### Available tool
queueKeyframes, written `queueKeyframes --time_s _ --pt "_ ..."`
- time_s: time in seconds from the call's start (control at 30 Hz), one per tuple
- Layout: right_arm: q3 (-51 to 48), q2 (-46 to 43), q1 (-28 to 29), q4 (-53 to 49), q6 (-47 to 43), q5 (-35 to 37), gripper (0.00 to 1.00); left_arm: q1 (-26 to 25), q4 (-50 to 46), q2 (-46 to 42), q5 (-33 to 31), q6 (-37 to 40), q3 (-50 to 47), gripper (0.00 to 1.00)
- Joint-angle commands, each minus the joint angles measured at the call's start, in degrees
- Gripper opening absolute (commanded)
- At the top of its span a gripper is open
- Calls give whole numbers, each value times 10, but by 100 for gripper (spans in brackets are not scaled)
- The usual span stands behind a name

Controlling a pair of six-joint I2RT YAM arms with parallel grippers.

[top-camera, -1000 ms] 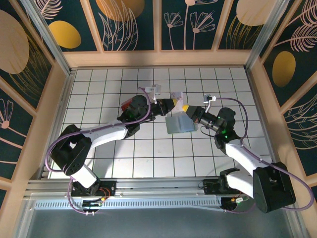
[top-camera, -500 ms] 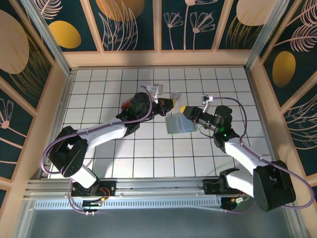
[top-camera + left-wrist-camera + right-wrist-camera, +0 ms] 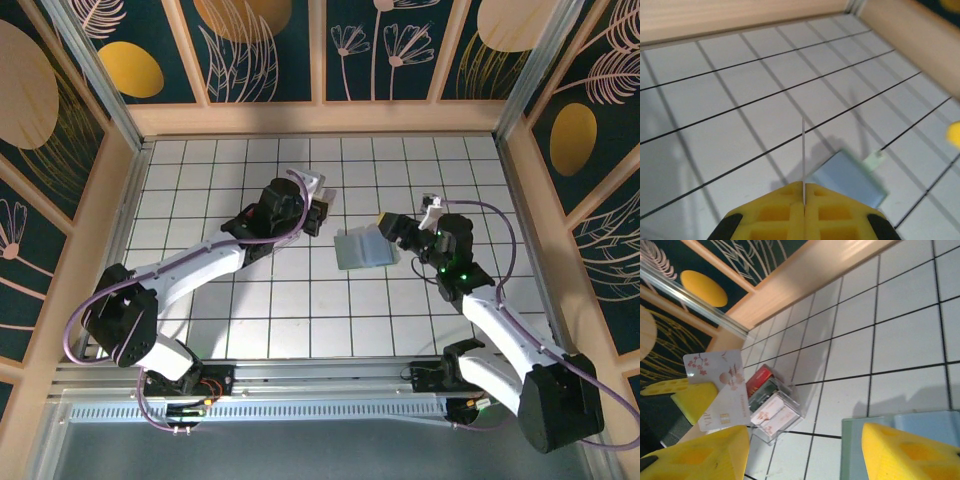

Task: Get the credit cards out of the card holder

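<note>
Your left gripper point(image 3: 325, 208) is pinching one of the credit cards point(image 3: 720, 390) between its closed yellow fingers point(image 3: 692, 395) and holding it above the table point(image 3: 300, 300), clear of the card holder point(image 3: 362, 248). From the right wrist camera you are seeing the card's face. It is whitish, with pinkish-red blossom print across the top and, lower down, a small chip and lettering that is too small to read with certainty. From the left wrist camera you are seeing that same card point(image 3: 803, 150) edge-on. It is showing as one thin upright line rising from the seam where the gripper's point(image 3: 803, 192) fingers are meeting.

The card holder is lying flat on the white gridded table, near the middle and between the two arms. It is showing as two soft panels side by side, one pale grey-green and the other light blue. In the left wrist view the holder point(image 3: 850, 180) is sitting just beyond the fingers, with a small pale tab at its far corner.

Your right gripper point(image 3: 390, 232) is hovering at the holder's right edge with its jaws standing apart and nothing between them. In its own camera the gripper point(image 3: 802, 445) is framing bare tile, and one finger is overlapping the holder point(image 3: 940, 422). That finger is not touching it.

A clear box point(image 3: 772, 405) with red-and-white contents is sitting on the table just beyond the held card.
</note>
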Motion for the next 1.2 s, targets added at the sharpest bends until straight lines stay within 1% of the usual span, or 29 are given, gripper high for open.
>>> queueKeyframes --time_s 0.0,0.13,0.3,0.53,0.63,0.73,0.9,1.17 --pt "17 -13 1 -32 -14 45 61 22 -62 -19 -35 78 -4 0" --pt "17 -20 2 -47 -13 62 61 55 -88 -19 -37 115 -8 0" --pt "19 -29 0 -62 -10 86 64 79 -110 -14 -46 181 -9 0" --pt "19 -41 -1 -76 -6 107 67 92 -146 -12 -27 285 -5 0" --pt "19 -47 -2 -80 -3 112 70 96 -155 -9 -37 320 -4 0" --pt "18 -51 -3 -85 -3 117 71 105 -171 -2 -40 341 0 0" --pt "19 -53 -4 -92 2 125 73 116 -189 4 -18 372 -3 0" --pt "29 -33 -8 -102 6 128 74 126 -213 17 3 394 -8 0"
